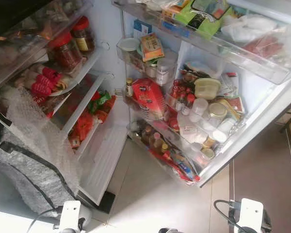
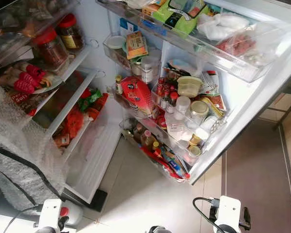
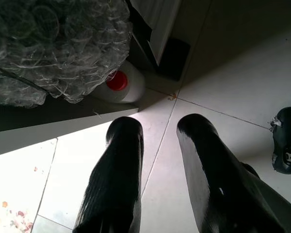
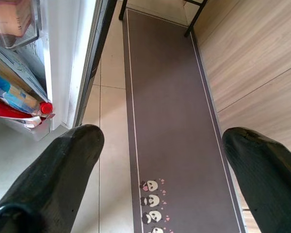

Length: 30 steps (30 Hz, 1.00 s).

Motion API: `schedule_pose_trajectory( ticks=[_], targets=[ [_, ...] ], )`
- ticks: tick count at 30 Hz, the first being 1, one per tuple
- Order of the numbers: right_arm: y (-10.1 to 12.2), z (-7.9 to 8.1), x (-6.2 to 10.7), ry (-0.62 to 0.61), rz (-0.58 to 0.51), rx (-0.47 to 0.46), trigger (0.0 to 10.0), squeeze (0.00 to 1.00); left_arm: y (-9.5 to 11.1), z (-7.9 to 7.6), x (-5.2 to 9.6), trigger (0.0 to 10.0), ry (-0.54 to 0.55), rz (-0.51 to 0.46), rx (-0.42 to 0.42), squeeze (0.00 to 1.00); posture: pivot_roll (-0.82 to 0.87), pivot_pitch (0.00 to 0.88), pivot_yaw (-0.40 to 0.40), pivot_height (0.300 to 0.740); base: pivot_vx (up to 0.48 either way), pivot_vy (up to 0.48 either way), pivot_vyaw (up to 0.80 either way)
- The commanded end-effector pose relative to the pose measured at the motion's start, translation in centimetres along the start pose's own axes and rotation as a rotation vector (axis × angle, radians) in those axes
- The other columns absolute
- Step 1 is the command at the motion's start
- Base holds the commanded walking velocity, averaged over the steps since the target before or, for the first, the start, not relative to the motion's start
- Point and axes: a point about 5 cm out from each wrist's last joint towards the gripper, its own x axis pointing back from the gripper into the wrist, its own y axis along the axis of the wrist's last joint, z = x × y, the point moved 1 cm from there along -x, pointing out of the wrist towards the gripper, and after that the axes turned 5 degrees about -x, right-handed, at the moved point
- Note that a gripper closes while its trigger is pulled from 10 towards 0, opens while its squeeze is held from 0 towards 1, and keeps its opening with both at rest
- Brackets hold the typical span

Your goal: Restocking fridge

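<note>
Both grippers hang low over the pale tiled floor (image 1: 150, 194) in front of the open white fridge (image 1: 104, 145), and neither has hold of anything. Seen from its wrist camera, the left gripper (image 3: 157, 133) has its two black fingers a narrow gap apart, pointing at a white plastic bottle with a red cap (image 3: 121, 85) that stands on the floor beside a bulky bundle wrapped in clear bubble wrap (image 1: 29, 145). That bundle sits just left of the fridge's lower shelves. The right gripper (image 4: 162, 150) is spread wide, its fingers aimed along a long brown floor mat printed with small panda faces (image 4: 169, 121), which runs beside light wooden boards (image 4: 252, 53). Inside the fridge, two glass jars with red lids (image 1: 70, 46) stand on an upper shelf, with red-wrapped packets (image 1: 43, 80) on a plate below them and what look like red and green bagged vegetables (image 1: 89, 114) lower down, though that corner is dim. The swung-open door's clear racks (image 1: 184, 145) are crowded: a red foil pouch (image 1: 148, 97), small red-capped bottles (image 1: 182, 92), a pale lidded tub (image 1: 206, 88) and white-lidded jars (image 1: 213, 114).
</note>
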Motion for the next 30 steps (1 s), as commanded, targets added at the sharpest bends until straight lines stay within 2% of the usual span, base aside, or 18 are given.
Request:
schedule_pose_trajectory(
  ticks=[1, 8, 9, 10, 11, 21, 26, 30],
  targets=[
    [-0.8, -0.3, 0.4, -0.007, 0.022, 0.008, 10.0, 0.0, -0.8, 0.2, 0.2, 10.0, 0.003, 0.025, -0.004, 0.0, -0.1, 0.14, -0.003, 0.74, 0.0, 0.0, 0.0],
    [-1.0, -0.4, 0.5, -0.015, 0.037, -0.01, 10.0, 0.0, -0.8, 0.2, 0.2, 10.0, 0.003, 0.025, -0.004, 0.0, -0.1, 0.139, -0.002, 0.74, 0.0, 0.0, 0.0],
    [-0.5, -9.1, -0.1, -0.451, 0.026, -0.06, 10.0, 0.0, -1.4, 0.8, 0.3, 10.0, 0.026, 0.042, 0.011, 0.0, -0.12, 0.155, -0.014, 0.74, 0.0, 0.0, 0.0],
    [0.0, -12.3, 0.0, -0.598, 0.015, -0.094, 10.0, 0.0, -1.6, 0.9, 0.4, 10.0, 0.032, 0.048, 0.017, 0.0, -0.13, 0.156, -0.014, 0.74, 0.0, 0.0, 0.0],
    [0.7, -14.3, 0.0, -0.671, -0.003, -0.121, 10.0, 0.0, -1.7, 0.9, 0.4, 10.0, 0.035, 0.052, 0.02, 0.0, -0.13, 0.157, -0.015, 0.74, 0.0, 0.0, 0.0],
    [0.5, -13.6, 0.1, -0.649, -0.01, -0.122, 10.0, 0.0, -1.8, 0.7, 0.5, 10.0, 0.028, 0.054, 0.018, 0.0, -0.13, 0.164, -0.01, 0.74, 0.0, 0.0, 0.0],
    [2.7, -13.5, -0.9, -0.589, -0.089, -0.088, 10.0, 0.0, -1.8, 0.9, 0.5, 10.0, 0.033, 0.057, 0.004, 0.0, -0.13, 0.168, -0.008, 0.74, 0.0, 0.0, 0.0],
    [4.8, -14.8, -1.6, -0.629, -0.146, -0.111, 10.0, 0.0, -1.9, 1.3, 0.5, 10.0, 0.047, 0.058, 0.005, 0.0, -0.13, 0.17, -0.009, 0.74, 0.0, 0.0, 0.0]
  ],
)
